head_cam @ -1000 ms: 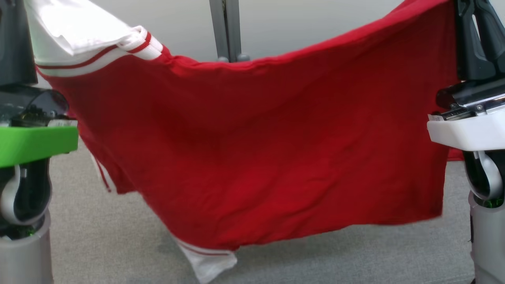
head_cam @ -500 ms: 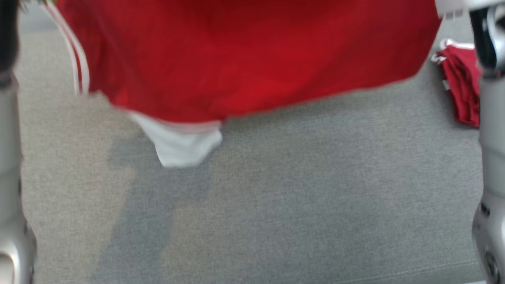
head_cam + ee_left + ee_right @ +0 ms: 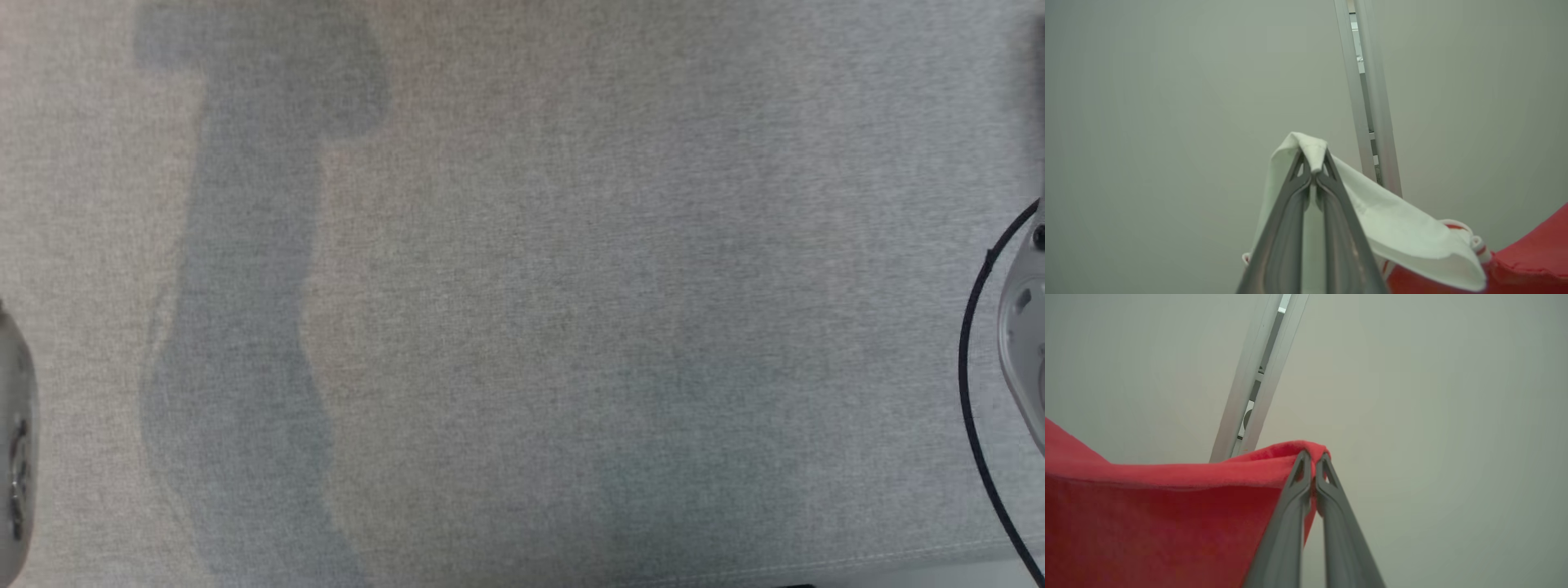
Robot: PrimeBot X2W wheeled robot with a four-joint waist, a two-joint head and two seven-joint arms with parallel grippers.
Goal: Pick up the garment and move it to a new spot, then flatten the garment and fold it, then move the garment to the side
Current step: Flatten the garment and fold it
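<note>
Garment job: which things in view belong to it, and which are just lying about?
Job: garment, red with a white sleeve; left gripper, shut on the sleeve; right gripper, shut on the red edge.
Just there: metal post; plain wall.

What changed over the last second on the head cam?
The head camera tipped down: the red garment left that view upward, and the grey surface came in. That is camera motion. Unchanged: left gripper pinches the white sleeve, right gripper the red edge; nothing released.
</note>
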